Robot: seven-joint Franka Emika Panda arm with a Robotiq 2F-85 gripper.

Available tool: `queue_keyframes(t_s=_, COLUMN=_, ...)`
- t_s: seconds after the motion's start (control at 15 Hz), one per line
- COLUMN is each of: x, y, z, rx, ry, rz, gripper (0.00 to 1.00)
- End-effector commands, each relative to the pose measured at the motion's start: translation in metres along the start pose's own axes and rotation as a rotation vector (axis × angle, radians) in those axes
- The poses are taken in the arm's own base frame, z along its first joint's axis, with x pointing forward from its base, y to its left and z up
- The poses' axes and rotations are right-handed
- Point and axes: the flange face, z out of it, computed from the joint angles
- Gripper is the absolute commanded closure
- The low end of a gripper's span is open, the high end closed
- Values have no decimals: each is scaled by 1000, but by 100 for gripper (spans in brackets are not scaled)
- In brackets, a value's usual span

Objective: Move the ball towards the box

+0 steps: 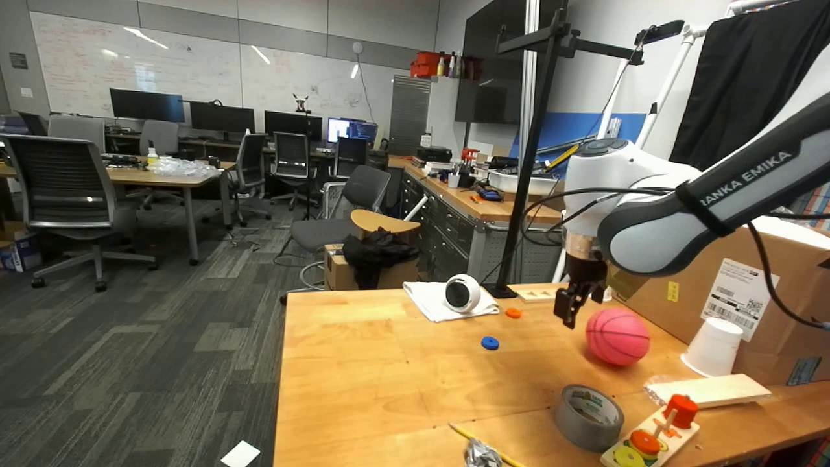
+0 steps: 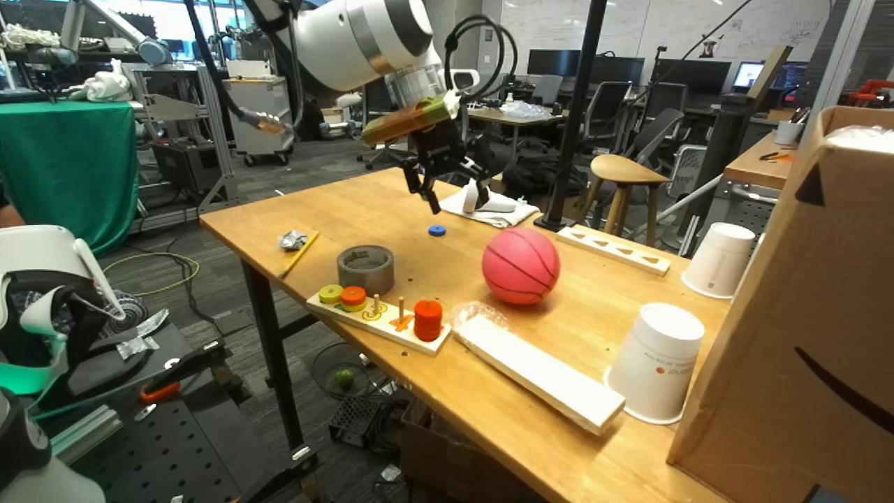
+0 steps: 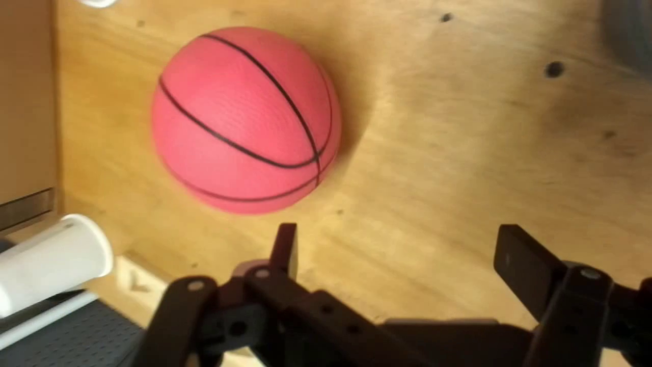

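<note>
The pinkish-red ball [image 1: 617,336] with dark seams rests on the wooden table in both exterior views [image 2: 521,267]. In the wrist view the ball [image 3: 244,122] lies at upper left, beyond the left finger and not between the fingers. My gripper [image 1: 577,311] is open, empty and above the table beside the ball, as an exterior view [image 2: 459,202] also shows. Its black fingers stand wide apart in the wrist view [image 3: 399,228]. The only box I see on the table is a large brown cardboard box [image 1: 674,318] [image 2: 796,300] at the table's end; no white carton shows.
Upturned white cups [image 2: 656,363] [image 2: 719,258] stand between ball and brown box. A pale block [image 2: 538,370], a grey tape roll [image 2: 374,272] and a peg toy [image 2: 384,318] lie near. A black pole [image 1: 525,168] rises behind, by a white camera [image 1: 462,294] on cloth.
</note>
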Motion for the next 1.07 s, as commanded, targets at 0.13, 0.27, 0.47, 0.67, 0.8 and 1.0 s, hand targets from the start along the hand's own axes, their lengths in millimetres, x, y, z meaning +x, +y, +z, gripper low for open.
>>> queue_keyframes(t_s=0.13, x=7, y=33, z=-57, rx=-254, ry=138, rz=59, gripper=0)
queue_keyframes(t_s=0.27, x=3, y=21, z=-58, rx=-271, ry=150, rz=75, gripper=0)
queue_keyframes(t_s=0.47, x=-3, y=-2, z=-52, rx=-243, ry=136, rz=91, gripper=0)
queue_keyframes(t_s=0.67, x=-7, y=-20, z=-48, rx=-216, ry=124, rz=95, gripper=0)
queue_keyframes(t_s=0.8, x=-4, y=-21, z=-40, rx=-213, ry=119, rz=68, gripper=0)
queue_keyframes(t_s=1.0, x=-4, y=-21, z=-37, rx=-212, ry=114, rz=66, gripper=0)
